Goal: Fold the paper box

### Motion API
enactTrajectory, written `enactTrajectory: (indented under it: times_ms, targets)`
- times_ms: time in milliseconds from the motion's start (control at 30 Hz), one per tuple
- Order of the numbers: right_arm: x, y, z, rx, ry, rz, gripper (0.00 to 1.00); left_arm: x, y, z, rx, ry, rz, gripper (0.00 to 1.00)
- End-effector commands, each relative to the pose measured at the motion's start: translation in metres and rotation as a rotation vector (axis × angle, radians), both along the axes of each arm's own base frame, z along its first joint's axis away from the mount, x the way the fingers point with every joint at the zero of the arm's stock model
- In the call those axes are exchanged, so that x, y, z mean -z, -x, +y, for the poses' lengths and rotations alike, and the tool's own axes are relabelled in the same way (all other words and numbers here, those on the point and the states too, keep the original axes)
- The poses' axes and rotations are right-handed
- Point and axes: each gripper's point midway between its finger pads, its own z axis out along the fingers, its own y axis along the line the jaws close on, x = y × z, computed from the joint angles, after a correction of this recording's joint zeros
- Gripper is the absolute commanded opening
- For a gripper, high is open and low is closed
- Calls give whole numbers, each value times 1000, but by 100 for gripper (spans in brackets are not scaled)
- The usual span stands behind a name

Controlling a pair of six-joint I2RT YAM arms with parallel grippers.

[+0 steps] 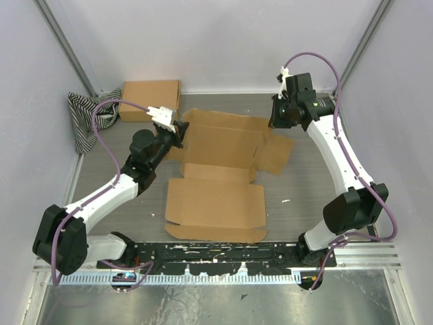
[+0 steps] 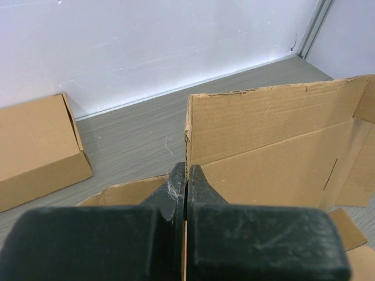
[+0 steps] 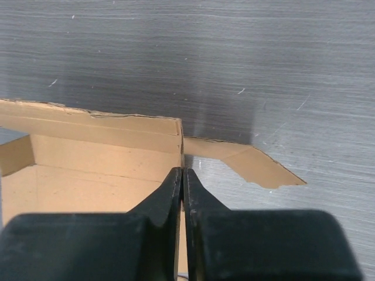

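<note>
The paper box is a brown cardboard sheet lying mid-table, its near panel flat and its far part raised into walls. My left gripper is at the box's left side. In the left wrist view the left gripper is shut on the thin edge of an upright side wall, with the box's back wall standing beyond it. My right gripper is at the box's right side. In the right wrist view the right gripper is shut on the right side wall, with the box interior to its left and a flap sticking out above the table.
A fully formed brown cardboard box sits at the back left by the wall. A black-and-white striped cloth lies beside it in the left corner. Grey walls enclose the table; a metal rail runs along the near edge.
</note>
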Motion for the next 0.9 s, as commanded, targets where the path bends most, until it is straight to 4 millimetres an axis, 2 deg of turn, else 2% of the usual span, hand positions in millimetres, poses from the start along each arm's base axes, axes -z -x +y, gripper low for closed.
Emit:
enactTrajectory:
  times_ms: [0,333,533,633,700,833,867]
  targets:
    - [-5,3,8,-42,-38,-8,3,-25,3,-1,7,34,-81,0]
    - [5,10,13,-62,-64,29,1,-27,6,-1,12,40,-88,0]
    - [13,10,10,-43,-46,48,24,-32,9,-2,25,50,-110,0]
    - [15,10,11,-48,-48,57,27,-32,9,-2,22,48,-112,0]
    - [16,10,11,-51,-51,61,22,-32,9,-2,24,48,-112,0]
    - [14,11,11,-47,-53,54,2,-28,4,1,-9,47,-89,1]
    - [14,11,10,-42,-50,49,1,-26,2,3,-27,47,-70,8]
